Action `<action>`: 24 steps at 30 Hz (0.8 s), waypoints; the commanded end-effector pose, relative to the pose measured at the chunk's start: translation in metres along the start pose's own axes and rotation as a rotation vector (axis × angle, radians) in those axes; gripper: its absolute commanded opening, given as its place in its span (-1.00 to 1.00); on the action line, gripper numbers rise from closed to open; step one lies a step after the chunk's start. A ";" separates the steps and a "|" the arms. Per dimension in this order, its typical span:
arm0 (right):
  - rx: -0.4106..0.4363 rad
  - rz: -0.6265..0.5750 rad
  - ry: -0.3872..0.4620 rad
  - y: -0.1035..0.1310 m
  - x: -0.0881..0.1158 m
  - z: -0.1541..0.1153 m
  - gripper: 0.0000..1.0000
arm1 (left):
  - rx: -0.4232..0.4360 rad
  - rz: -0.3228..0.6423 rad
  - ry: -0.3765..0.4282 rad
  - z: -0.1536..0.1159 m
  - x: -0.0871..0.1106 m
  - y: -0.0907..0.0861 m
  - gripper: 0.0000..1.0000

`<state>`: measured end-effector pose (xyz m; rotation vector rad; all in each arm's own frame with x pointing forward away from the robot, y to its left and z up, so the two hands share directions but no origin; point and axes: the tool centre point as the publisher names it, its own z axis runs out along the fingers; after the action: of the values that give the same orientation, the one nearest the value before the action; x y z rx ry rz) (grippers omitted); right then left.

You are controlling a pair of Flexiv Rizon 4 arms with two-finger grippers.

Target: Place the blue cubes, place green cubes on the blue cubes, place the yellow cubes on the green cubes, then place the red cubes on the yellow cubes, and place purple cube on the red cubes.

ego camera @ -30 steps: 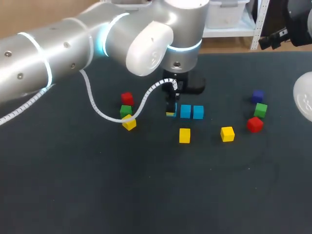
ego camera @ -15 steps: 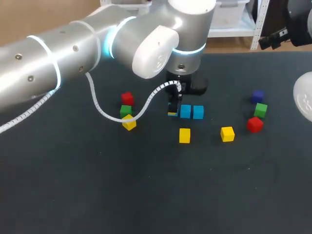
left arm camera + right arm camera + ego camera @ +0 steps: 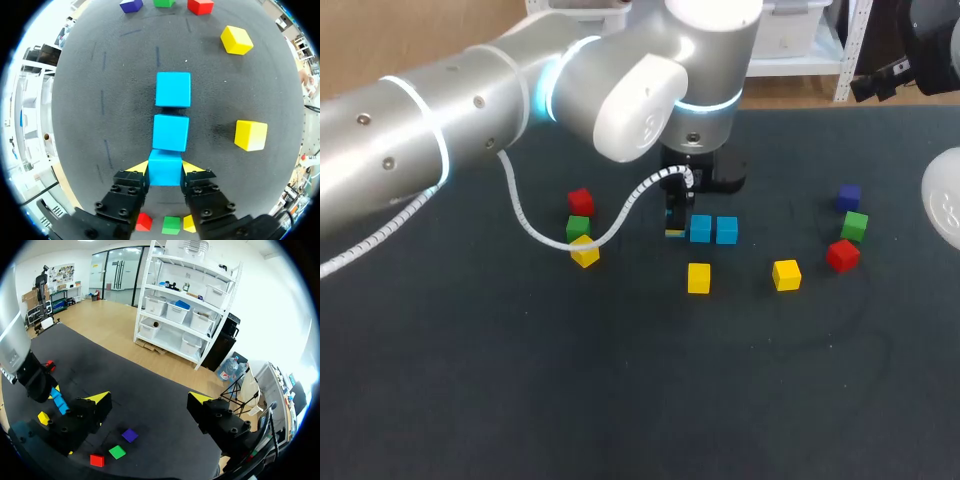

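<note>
The left gripper (image 3: pixel 673 226) is down on the table (image 3: pixel 620 390) at a blue cube (image 3: pixel 671 233), just beside two other blue cubes (image 3: pixel 700 229).

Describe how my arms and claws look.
Left arm: silver-white rounded segments, glowing blue-white rings, a white coiled cable hanging alongside. Right arm: only a white rounded part shows. Left claw and right claw: black bolted bodies, yellow wedge tips.

Silver arm (image 3: pixel 470 100), glowing rings (image 3: pixel 710 100), white coiled cable (image 3: pixel 520 215), black yellow-tipped fingers (image 3: pixel 131 182)
</note>
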<state>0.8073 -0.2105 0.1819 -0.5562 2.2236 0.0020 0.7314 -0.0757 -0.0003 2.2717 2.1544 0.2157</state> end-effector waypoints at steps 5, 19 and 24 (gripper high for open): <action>0.003 0.000 0.000 0.001 0.000 -0.001 1.00 | 0.005 0.000 0.004 0.004 -0.001 0.001 -1.00; 0.003 0.000 0.000 0.001 0.000 -0.001 1.00 | 0.015 0.004 0.000 0.008 0.000 0.001 -0.55; 0.003 0.000 0.000 0.001 0.000 -0.001 1.00 | 0.023 0.007 -0.016 0.007 0.002 0.001 0.61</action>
<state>0.8073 -0.2105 0.1819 -0.5562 2.2236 0.0020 0.7303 -0.0752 -0.0069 2.2811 2.1545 0.1883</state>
